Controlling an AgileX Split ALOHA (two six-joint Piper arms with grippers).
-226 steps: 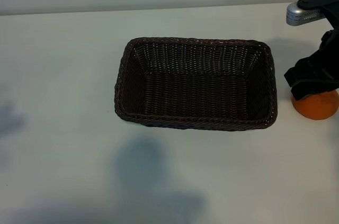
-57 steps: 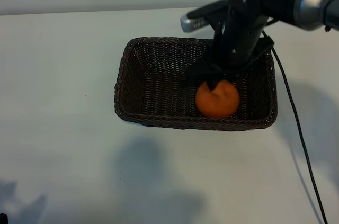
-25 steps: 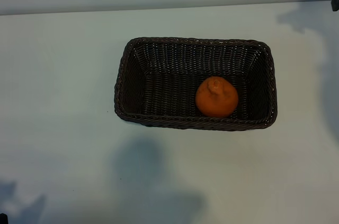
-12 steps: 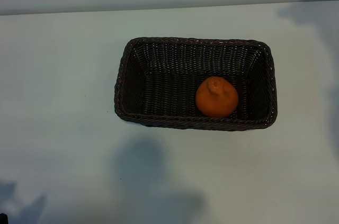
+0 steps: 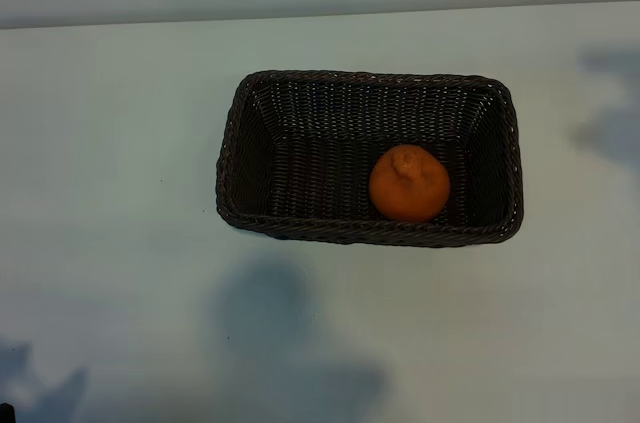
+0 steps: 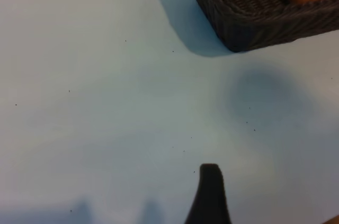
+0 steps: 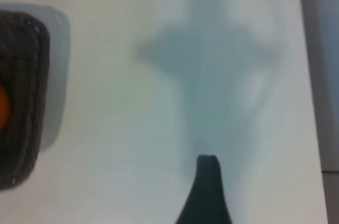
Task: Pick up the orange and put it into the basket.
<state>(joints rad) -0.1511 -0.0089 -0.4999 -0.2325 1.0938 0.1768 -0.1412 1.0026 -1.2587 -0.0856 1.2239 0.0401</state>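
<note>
A: What colour was the rectangular dark brown woven wicker basket (image 5: 300, 228)?

B: Dark brown, near black in its hollow, with a fine ribbed weave on the walls and a braided rim.

A: And the small round bright-orange fruit (image 5: 408, 184)?

B: Bright orange all over, the knobbly bump at its top the same hue.

A: The flat pale table top (image 5: 120, 193)?

B: Whitish with a faint blue-green tint, plain, crossed by soft grey shadows and a few tiny dark specks.
</note>
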